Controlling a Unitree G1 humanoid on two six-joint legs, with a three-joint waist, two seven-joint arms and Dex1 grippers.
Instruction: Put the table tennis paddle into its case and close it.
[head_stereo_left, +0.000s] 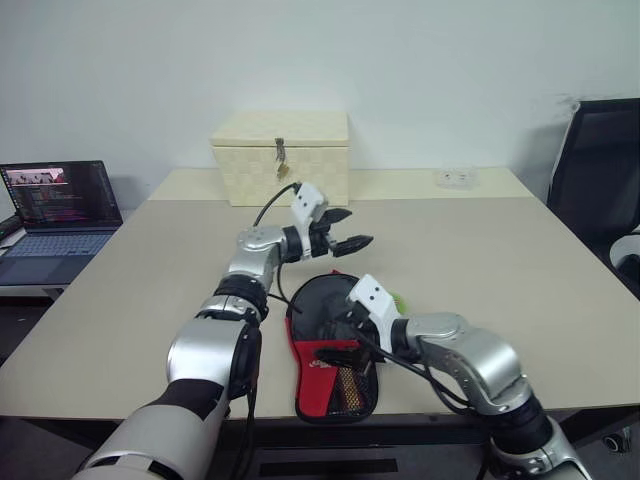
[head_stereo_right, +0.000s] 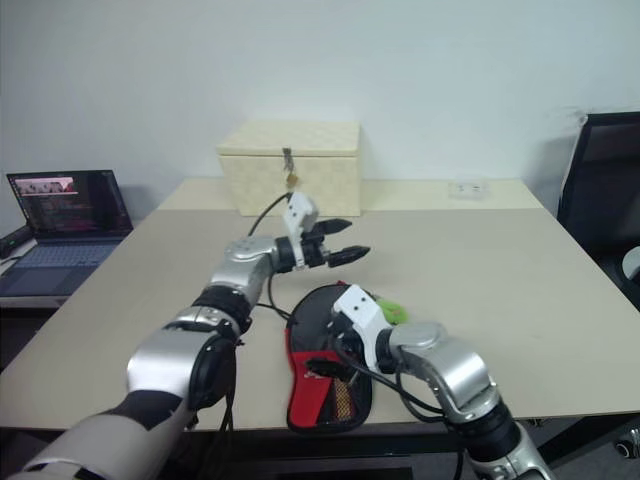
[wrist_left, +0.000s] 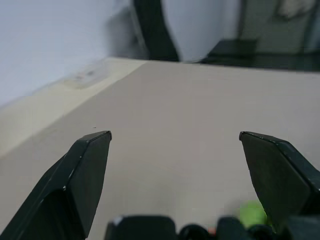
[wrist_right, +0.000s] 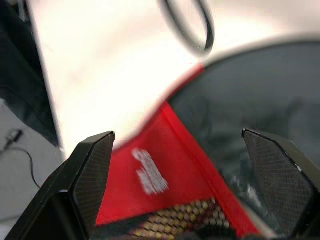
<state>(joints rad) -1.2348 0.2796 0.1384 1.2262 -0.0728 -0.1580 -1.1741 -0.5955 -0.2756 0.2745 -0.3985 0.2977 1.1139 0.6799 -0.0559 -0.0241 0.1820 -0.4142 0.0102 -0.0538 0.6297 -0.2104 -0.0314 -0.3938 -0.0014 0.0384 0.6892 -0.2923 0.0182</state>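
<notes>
The left gripper is hovering above the beige table with its fingers spread apart, holding nothing. Below and nearer than it, the black and red paddle case is lying flat by the table's near edge. The right gripper is hanging just over the case, fingers apart, empty.
</notes>
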